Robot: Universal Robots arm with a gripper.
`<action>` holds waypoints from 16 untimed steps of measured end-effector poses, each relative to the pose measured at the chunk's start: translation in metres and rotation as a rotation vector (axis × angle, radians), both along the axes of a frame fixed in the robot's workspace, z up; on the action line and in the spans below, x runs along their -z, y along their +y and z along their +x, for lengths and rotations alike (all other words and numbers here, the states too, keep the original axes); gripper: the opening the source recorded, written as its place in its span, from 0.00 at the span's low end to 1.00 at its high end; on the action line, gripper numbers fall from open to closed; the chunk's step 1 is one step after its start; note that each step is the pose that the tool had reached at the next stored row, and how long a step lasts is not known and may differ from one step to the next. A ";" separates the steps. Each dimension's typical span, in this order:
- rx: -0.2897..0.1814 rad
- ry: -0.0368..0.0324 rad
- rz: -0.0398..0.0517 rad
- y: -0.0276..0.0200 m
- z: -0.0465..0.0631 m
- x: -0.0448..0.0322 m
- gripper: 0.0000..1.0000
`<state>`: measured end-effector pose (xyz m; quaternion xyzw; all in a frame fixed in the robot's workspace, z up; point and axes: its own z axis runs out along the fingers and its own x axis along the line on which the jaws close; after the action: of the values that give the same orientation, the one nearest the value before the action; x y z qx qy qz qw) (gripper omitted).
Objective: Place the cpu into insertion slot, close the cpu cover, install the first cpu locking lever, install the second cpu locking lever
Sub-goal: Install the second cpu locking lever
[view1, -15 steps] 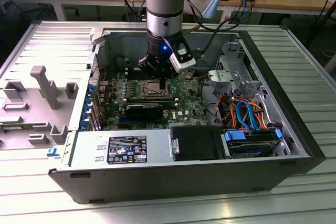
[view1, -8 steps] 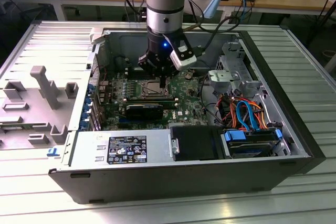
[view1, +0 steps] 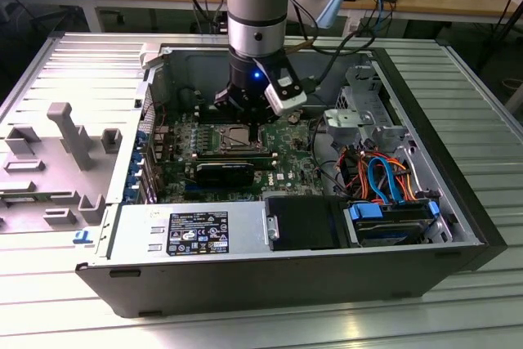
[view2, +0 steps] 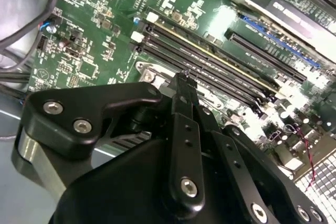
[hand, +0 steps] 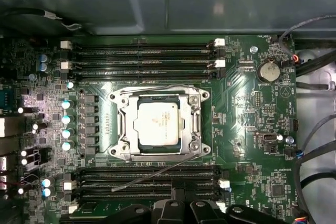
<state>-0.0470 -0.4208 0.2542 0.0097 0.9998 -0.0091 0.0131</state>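
The cpu (hand: pixel 159 124) sits under the closed cpu cover (hand: pixel 195 124); the narrow pincer (view2: pixel 184 80) holds nothing.

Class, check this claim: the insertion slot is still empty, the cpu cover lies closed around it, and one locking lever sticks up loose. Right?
Wrong on one count: the insertion slot is not empty. In the first wrist view the cpu sits in it. The cpu cover is closed, and one locking lever sticks up loose.

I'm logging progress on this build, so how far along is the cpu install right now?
Done: the cpu sits in the insertion slot, with the cpu cover closed around it. In hand: the gripper hovers over the board, holding nothing. Left: one locking lever juts out loose, unlatched.
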 end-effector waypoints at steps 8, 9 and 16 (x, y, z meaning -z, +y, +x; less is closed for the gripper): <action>0.002 0.0725 -0.0001 -0.0005 -0.006 0.0021 0.11; 0.001 0.0787 -0.0002 -0.0006 -0.007 0.0026 0.11; -0.034 0.0915 -0.0020 -0.0006 -0.014 0.0060 0.11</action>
<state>-0.0609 -0.4214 0.2482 -0.0080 0.9994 -0.0104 -0.0325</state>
